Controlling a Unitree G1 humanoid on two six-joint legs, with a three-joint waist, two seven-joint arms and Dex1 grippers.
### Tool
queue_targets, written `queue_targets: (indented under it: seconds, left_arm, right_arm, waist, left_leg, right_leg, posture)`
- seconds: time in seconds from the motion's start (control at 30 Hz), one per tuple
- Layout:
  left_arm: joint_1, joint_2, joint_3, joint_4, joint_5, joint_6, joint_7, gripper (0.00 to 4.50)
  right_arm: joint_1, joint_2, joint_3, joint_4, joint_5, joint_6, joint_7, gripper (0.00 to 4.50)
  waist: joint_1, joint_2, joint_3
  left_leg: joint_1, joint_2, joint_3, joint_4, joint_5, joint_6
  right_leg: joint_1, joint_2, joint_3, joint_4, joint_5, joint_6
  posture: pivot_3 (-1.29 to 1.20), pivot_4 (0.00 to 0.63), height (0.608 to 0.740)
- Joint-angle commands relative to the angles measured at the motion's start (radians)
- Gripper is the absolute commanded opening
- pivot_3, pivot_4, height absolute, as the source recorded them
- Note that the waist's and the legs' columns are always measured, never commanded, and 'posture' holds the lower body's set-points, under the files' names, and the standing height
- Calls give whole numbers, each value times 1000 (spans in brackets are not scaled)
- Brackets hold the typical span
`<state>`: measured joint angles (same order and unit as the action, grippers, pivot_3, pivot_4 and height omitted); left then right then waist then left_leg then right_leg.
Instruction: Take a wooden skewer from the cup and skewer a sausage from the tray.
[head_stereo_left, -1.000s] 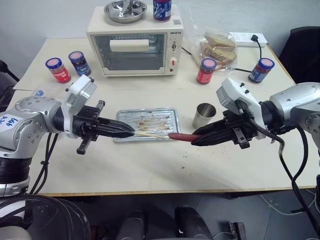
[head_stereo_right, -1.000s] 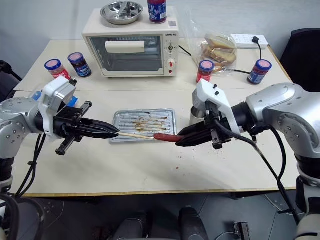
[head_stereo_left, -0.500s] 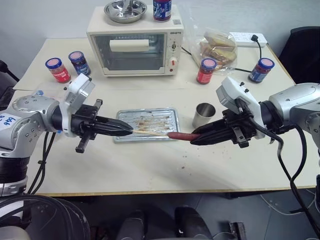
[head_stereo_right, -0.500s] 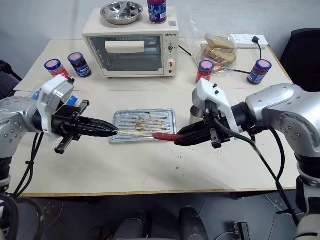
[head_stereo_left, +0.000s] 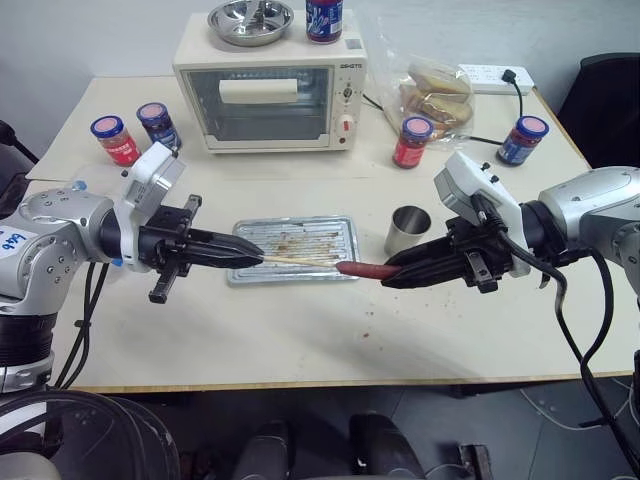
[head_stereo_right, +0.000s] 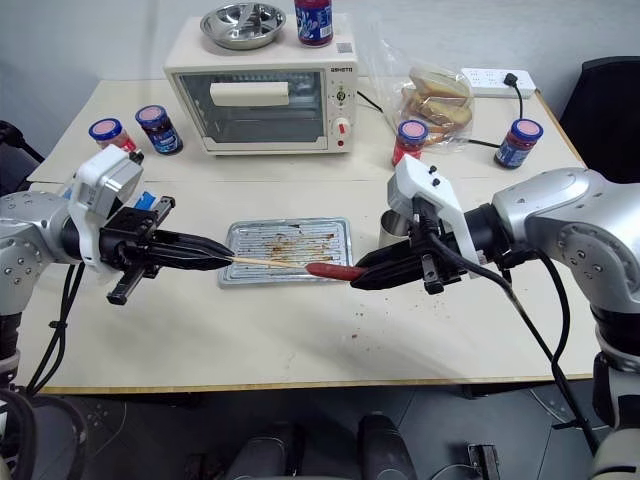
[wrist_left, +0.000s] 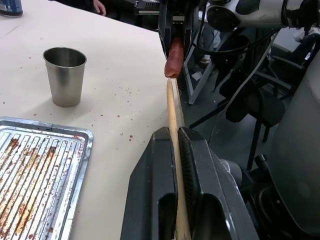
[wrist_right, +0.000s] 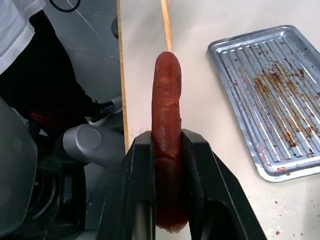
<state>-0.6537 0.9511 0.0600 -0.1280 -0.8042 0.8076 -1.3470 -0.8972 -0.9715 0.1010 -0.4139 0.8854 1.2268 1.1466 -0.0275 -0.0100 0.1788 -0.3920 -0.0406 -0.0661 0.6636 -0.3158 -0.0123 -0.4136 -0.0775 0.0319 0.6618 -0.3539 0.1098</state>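
Both grippers clamped, left gripper (head_stereo_left: 255, 257) on wooden skewer (head_stereo_left: 300, 261), right gripper (head_stereo_left: 392, 273) on sausage (head_stereo_left: 365, 270), held end to end for piercing.

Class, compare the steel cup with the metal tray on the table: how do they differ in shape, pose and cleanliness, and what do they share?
The cup is a tall, upright cylinder, while the tray is a flat rectangle lying on the table. The cup's wall is smooth and plain; the tray's bottom is ribbed. The cup looks clean outside, whereas the tray carries brown grease stains. Both are shiny grey metal, and both stand apart on the pale tabletop.
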Motion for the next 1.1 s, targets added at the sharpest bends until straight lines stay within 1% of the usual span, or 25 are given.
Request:
queue_targets:
  seconds: [0.03,0.37,0.77,1.1]
  left_arm:
    - [-12,-3,23,-26,-12,1,2,0]
    - [-14,-20,28,-40,-30,23,12,0]
    - [-19,28,52,2,-24,26,-16,0]
    - [-38,12,50,8,-30,32,-6,0]
  right_arm:
    - [-18,6,-52,-5,34,4,-13,386]
    - [-11,13,-63,0,64,16,-47,386]
    - [0,-16,-59,23,53,20,-49,386]
    - [8,-4,-75,17,75,28,-63,386]
  waist:
    - [0,0,0]
    - [0,0,0]
    - [0,0,0]
    - [0,0,0]
  left_leg:
    - [0,0,0,0,0,0]
    - [0,0,0,0,0,0]
    - [0,0,0,0,0,0]
    - [0,0,0,1,0,0]
  right_leg:
    - [0,0,0,0,0,0]
    - [0,0,0,0,0,0]
    - [0,0,0,0,0,0]
    - [0,0,0,1,0,0]
  posture:
    - [0,150,740]
    - [0,150,740]
    - [0,150,740]
    - [0,150,740]
